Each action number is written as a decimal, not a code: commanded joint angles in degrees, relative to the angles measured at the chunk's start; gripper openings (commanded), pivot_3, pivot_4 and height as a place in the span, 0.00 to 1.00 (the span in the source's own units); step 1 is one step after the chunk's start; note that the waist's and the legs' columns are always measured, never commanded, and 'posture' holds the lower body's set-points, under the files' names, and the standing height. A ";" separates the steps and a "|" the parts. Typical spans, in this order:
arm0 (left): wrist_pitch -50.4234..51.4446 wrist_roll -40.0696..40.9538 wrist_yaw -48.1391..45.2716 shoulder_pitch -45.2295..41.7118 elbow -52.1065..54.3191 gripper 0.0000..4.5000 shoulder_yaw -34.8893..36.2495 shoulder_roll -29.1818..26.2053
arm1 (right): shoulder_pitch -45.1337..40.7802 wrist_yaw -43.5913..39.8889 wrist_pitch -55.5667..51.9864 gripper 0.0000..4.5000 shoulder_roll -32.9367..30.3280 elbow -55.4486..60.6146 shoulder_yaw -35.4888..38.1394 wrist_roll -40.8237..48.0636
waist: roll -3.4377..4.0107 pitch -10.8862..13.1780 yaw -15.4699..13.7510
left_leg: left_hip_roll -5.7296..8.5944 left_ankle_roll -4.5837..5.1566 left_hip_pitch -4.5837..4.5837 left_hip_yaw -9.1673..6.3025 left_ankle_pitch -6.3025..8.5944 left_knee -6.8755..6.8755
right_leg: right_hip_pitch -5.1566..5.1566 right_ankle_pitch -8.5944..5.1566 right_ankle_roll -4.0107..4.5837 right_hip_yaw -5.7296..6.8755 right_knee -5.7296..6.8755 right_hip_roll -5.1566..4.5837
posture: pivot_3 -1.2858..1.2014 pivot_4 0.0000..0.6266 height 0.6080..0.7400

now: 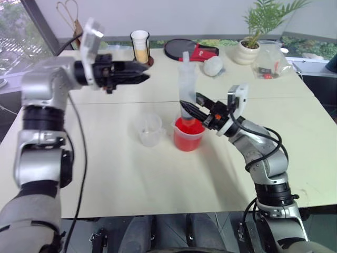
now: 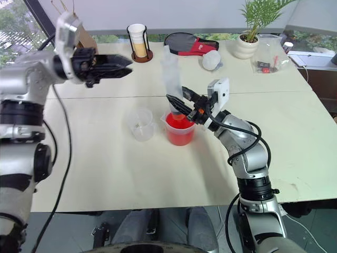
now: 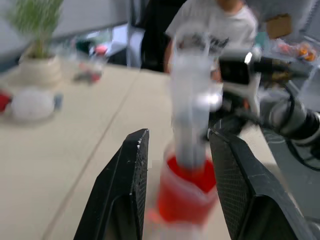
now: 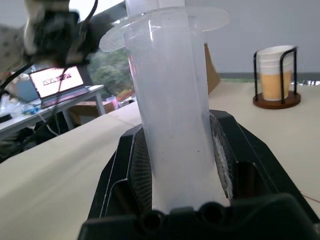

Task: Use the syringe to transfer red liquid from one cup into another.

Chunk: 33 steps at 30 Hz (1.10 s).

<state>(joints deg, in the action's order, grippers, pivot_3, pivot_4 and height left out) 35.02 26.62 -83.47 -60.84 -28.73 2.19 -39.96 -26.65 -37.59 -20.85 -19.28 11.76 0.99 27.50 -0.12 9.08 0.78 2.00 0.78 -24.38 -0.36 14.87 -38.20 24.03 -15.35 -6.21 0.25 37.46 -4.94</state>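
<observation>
Before me, a cream table [image 1: 131, 184]; window [image 1: 16, 31] to my left, pale wall [image 1: 158, 13] behind, daylight.

At the far edge of my pale wooden table [image 1: 121, 179] I see a white cup in a black wire holder [image 1: 140, 46], a potted green plant [image 1: 249, 45] and a crumpled clear plastic bag [image 1: 270, 59].

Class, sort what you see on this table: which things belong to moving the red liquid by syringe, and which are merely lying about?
Belong to the job:
- syringe, upright, held by the right claw
- wider cup of red liquid
- smaller clear cup, beside it

Lying about:
- white cup in black holder
- potted plant
- clear bag
- black and red case
</observation>
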 commanded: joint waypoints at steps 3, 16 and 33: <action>-0.24 1.51 7.65 2.97 3.99 0.42 7.02 -2.78 | -4.59 0.48 -0.79 0.30 -1.49 0.74 3.83 2.62 | -0.02 0.01 -0.20 | 0.02 0.00 0.00 -0.02 0.00 -0.01 | -0.03 0.00 0.00 0.00 -0.01 -0.03 | 0.52 0.24 1.00; -0.59 3.64 16.35 12.12 13.76 0.42 11.92 -3.36 | -18.41 3.77 -6.49 0.30 9.80 -1.00 -1.17 8.13 | -0.05 -0.02 0.35 | -0.04 -0.14 0.01 -0.03 -0.08 0.07 | 0.36 0.00 0.01 -0.05 0.59 -0.02 | 0.52 0.24 1.00; -1.26 6.34 15.05 1.51 15.96 0.42 9.40 -3.39 | -14.18 -3.06 5.51 0.30 15.92 -14.71 -7.82 -0.68 | -0.09 -0.01 0.36 | 0.06 -0.18 0.01 -0.03 -0.10 0.03 | 0.33 0.00 0.01 -0.05 0.59 -0.05 | 0.52 0.24 1.00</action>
<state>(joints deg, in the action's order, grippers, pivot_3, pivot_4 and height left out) 34.44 31.90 -67.52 -57.30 -14.14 11.89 -43.22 -40.38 -40.14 -16.84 -4.22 -3.75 -7.01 26.64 -0.21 9.06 1.14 2.05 0.60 -24.37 -0.39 14.77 -38.16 24.36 -15.34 -6.21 0.20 38.05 -4.98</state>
